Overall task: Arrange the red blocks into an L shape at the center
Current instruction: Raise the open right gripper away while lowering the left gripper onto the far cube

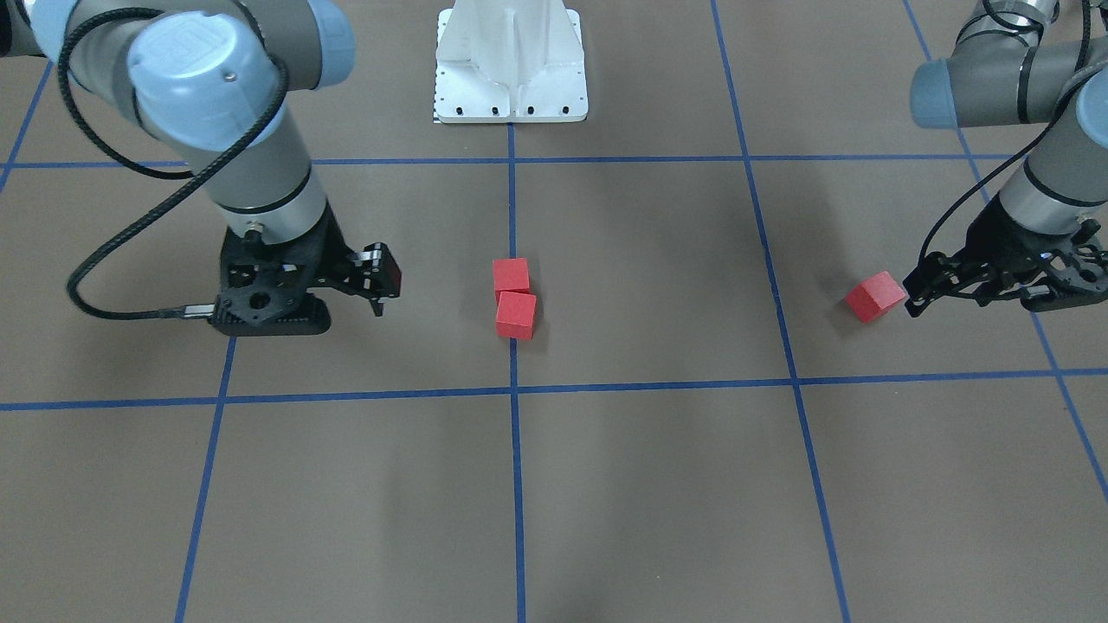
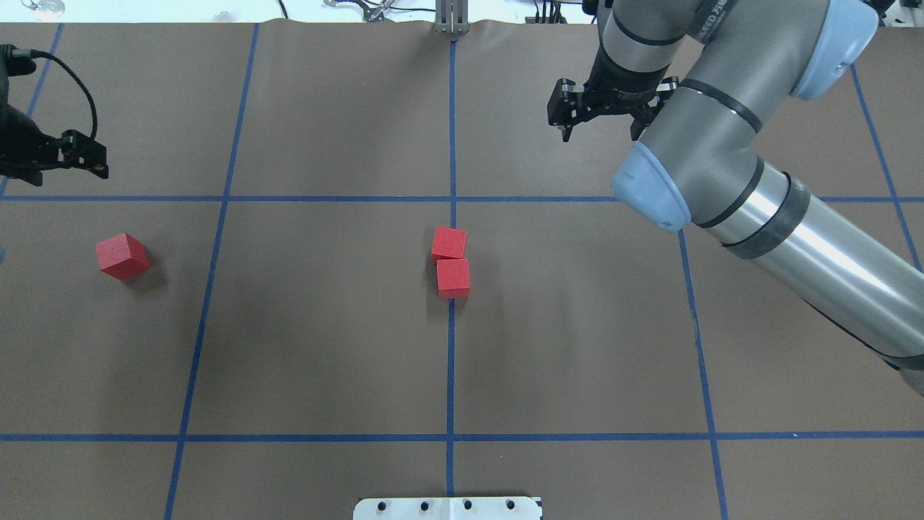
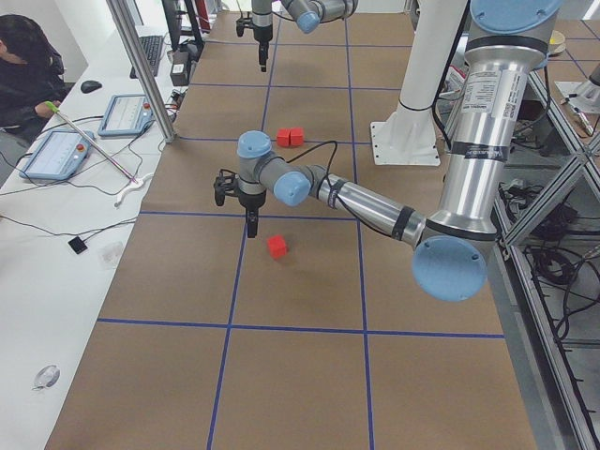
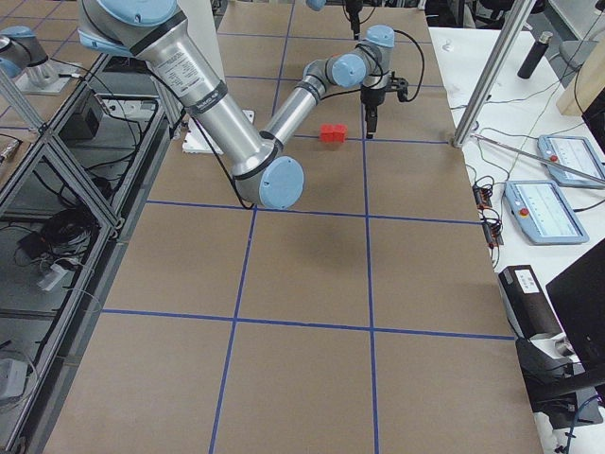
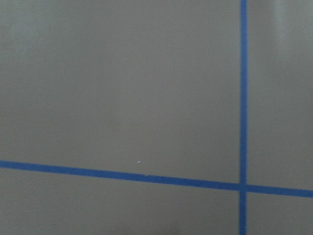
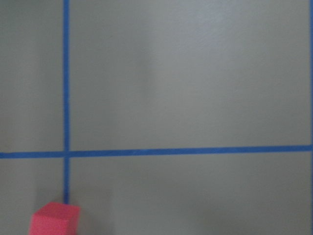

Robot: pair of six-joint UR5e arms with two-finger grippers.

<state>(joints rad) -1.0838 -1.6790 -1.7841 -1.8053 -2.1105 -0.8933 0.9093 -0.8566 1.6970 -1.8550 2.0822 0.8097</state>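
blocks: two red blocks (image 2: 452, 278) touching, in line on the tape line (image 2: 450, 347) at center (image 2: 505, 289); third red block (image 2: 121, 256) well apart on robot's left, rotated | left pincer (image 1: 916, 296) near it, wide open, nothing seen in it | right pincer (image 2: 600, 131) looks spread, empty | grip: likely light, rigid, matte; pinch opposite flat faces

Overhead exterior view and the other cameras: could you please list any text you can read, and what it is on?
No text reads in full.
White lettering on the right arm, at its upper link: cut off by the frame edge, unreadable.
Label on the left arm, at its upright link: too small to read.
Red blocks: no markings.
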